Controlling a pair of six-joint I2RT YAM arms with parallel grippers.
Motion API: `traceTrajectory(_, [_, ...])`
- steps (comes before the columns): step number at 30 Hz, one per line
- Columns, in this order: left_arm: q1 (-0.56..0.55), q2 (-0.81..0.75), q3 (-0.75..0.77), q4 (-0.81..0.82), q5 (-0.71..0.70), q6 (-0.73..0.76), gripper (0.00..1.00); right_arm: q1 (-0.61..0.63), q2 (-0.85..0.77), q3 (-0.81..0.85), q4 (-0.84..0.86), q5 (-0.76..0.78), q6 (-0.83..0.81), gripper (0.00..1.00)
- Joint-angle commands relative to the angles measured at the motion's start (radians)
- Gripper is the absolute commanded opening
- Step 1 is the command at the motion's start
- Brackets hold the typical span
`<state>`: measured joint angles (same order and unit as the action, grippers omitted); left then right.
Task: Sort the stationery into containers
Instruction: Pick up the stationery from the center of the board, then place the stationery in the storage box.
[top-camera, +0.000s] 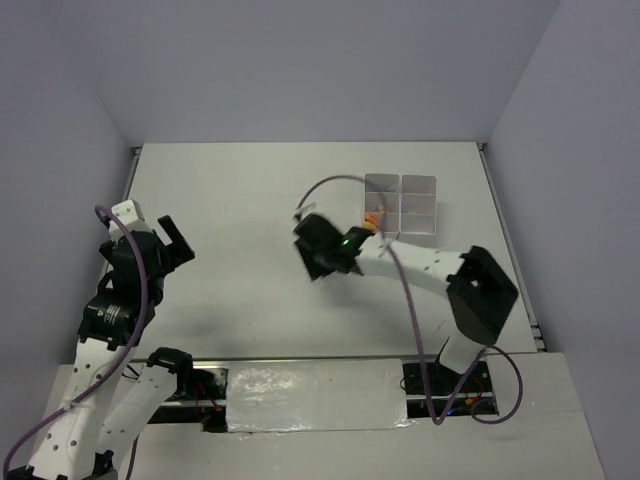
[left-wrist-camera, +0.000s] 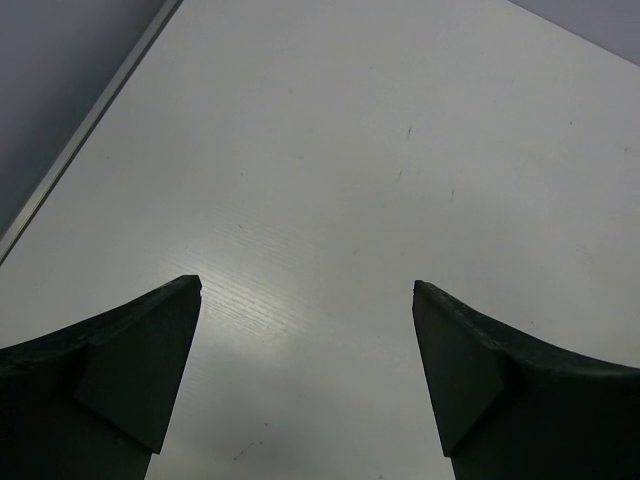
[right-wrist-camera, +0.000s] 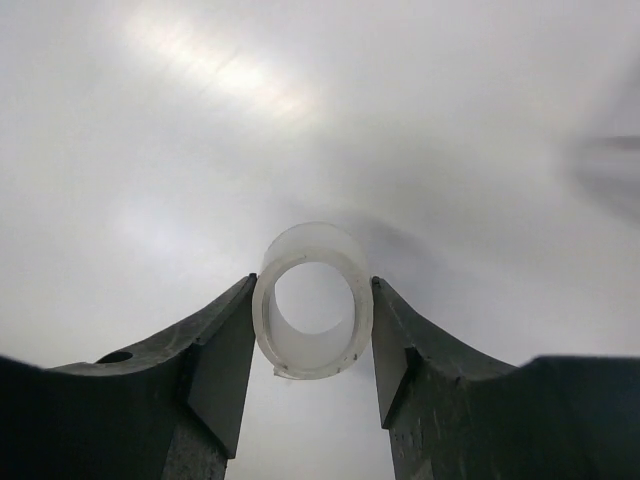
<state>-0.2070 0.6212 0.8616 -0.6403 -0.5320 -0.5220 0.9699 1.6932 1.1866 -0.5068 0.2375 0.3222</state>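
i see a matte white bench (top-camera: 250, 200), faint grain in it. both tools black: left tool (left-wrist-camera: 307, 287), right tool (right-wrist-camera: 313, 283). ring (right-wrist-camera: 312, 240) is milky translucent white. containers (top-camera: 400, 201) pale translucent grey-white; one orange piece (top-camera: 372, 220). arms (top-camera: 420, 265) white with black joints, cables (top-camera: 412, 320) purple, green led (top-camera: 347, 240) on right wrist. walls (top-camera: 300, 70) pale lavender-grey.

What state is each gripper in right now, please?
Left gripper: open, empty.
Right gripper: fingers closed on the translucent white plastic ring.
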Motion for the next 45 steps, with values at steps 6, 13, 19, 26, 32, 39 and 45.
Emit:
traceTrajectory(6, [-0.003,-0.023,0.001,0.051,0.021,0.030,0.99,-0.601,-0.222,-0.018,0.025,0.137,0.029,0.30])
traceTrajectory(13, [-0.012,-0.031,-0.001,0.056,0.030,0.033,0.99,-0.692,-0.423,-0.232,0.283,0.276,0.340,0.32])
traceTrajectory(19, [-0.032,-0.037,-0.004,0.060,0.033,0.039,0.99,-0.695,-0.484,-0.335,0.497,0.381,0.298,0.31])
traceTrajectory(26, [-0.035,-0.038,-0.006,0.068,0.053,0.047,0.99,-0.729,-0.406,-0.348,0.675,0.243,0.115,0.35])
traceTrajectory(32, [-0.034,-0.037,-0.007,0.070,0.059,0.050,0.99,-0.763,-0.382,-0.378,0.714,0.189,0.129,0.37])
traceTrajectory(39, [-0.034,-0.035,-0.009,0.071,0.066,0.053,0.99,-0.781,-0.366,-0.420,0.731,0.163,0.170,0.39])
traceTrajectory(45, [-0.035,-0.034,-0.007,0.073,0.069,0.053,0.99,-0.793,-0.354,-0.459,0.751,0.164,0.189,0.40])
